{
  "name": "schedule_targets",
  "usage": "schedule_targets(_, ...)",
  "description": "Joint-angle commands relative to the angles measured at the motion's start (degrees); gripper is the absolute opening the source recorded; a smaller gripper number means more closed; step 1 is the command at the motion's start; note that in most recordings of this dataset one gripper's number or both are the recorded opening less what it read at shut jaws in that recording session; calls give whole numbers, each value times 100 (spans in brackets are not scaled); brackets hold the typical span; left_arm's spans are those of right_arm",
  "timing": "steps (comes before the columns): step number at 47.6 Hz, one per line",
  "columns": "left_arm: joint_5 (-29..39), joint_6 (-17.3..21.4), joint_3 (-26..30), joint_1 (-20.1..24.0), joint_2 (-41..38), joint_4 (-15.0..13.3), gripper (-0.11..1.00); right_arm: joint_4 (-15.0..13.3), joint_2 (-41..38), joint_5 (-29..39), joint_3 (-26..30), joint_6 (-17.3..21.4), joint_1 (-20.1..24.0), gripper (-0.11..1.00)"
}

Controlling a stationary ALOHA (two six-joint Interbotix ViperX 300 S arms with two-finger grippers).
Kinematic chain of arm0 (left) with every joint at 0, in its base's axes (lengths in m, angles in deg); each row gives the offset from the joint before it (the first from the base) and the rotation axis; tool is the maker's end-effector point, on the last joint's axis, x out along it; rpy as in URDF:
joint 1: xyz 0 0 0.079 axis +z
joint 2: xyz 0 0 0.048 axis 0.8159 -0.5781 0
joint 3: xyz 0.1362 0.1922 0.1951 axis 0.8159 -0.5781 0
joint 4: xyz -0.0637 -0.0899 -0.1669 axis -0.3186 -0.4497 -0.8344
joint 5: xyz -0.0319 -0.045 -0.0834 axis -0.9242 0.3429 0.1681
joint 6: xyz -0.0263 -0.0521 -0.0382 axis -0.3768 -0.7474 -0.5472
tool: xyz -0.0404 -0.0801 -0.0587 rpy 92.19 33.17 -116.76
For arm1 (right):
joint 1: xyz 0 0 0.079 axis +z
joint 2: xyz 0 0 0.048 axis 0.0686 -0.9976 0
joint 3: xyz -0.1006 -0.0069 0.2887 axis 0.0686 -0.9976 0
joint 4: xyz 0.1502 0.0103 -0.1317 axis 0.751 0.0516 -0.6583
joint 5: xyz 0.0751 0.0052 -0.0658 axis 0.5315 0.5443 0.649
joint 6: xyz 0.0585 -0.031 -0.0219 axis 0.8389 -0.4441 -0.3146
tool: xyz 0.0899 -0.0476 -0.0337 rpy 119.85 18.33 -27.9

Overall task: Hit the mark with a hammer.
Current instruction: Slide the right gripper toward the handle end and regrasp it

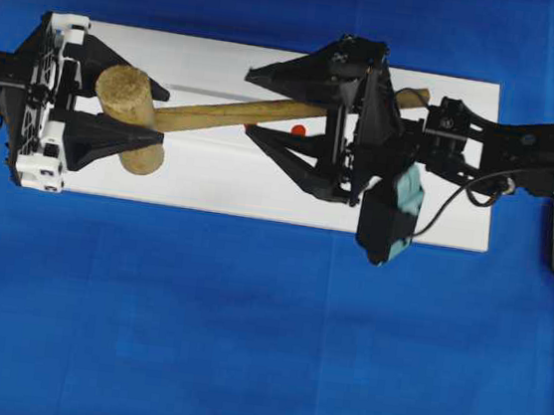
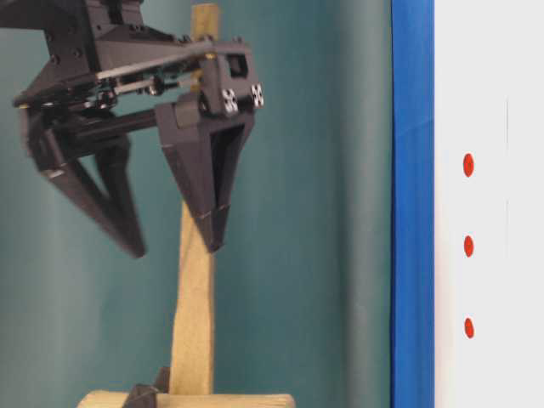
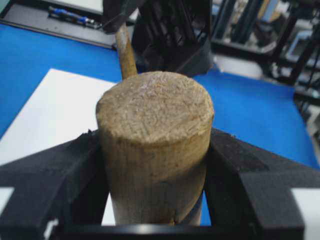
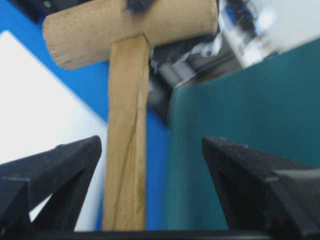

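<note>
A white board point(image 1: 259, 190) lies on the tabletop point(image 1: 241, 344), which is covered in bright blue all around it. Three red dots point(image 2: 468, 246) run in a line on the board. Behind the board's far edge hangs a teal backdrop point(image 2: 323, 212). Beyond it, dark equipment racks point(image 3: 260, 25) stand blurred.

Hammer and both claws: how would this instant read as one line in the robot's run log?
left gripper: shut on hammer head | right gripper: open, straddling handle, no grip | red mark: beside handle, not struck

Overhead, table-level, two close wrist views
</note>
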Motion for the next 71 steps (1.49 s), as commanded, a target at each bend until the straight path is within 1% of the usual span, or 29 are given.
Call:
schedule_targets(1,88,308,97,18,62,18,45,773,211,457,220,202,0,97)
schedule_targets(6,229,712,114,-18,70,18,45,1450,308,1020,281,281,-88,97)
schedule_targets(10,246,914,123,-53,105,18,45,1837,343,1389,281,290,-211,97)
schedule_targets(15,255,1063,123,-105,202,18,45,2206,343,1758,290,299,-334,96)
schedule_targets(20,255,1143,97,-149,299,18,45,2391,343,1925,290,299,-360,96)
schedule_targets(26,255,1151,79,-176,352,18,45,2505,343,1951,299,299,-360,95)
schedule_targets(32,290,1151,105,-176,290,18,45,2540,325,1951,316,299,-360,93)
schedule_targets(36,316,1151,141,-176,237,18,45,2575,290,1951,360,299,-360,91)
schedule_targets(39,325,1151,149,-176,211,18,45,2584,246,1942,404,299,-360,87)
schedule_targets(42,325,1143,158,-176,185,18,45,2584,202,1942,448,299,-360,79)
schedule_targets(43,325,1143,167,-176,176,18,45,2584,185,1942,466,299,-360,74)
schedule_targets(45,325,1134,176,-176,167,18,45,2584,167,1969,492,299,-369,63)
schedule_targets(49,325,1116,185,-176,141,18,45,2584,141,2030,510,299,-378,37)
schedule_targets(53,325,1099,185,-176,149,18,45,2584,141,2109,510,290,-378,15)
schedule_targets(56,325,1072,185,-185,141,18,45,2584,141,2136,519,290,-378,5)
schedule_targets(71,272,1116,185,-185,158,18,45,2593,141,2136,519,308,-387,5)
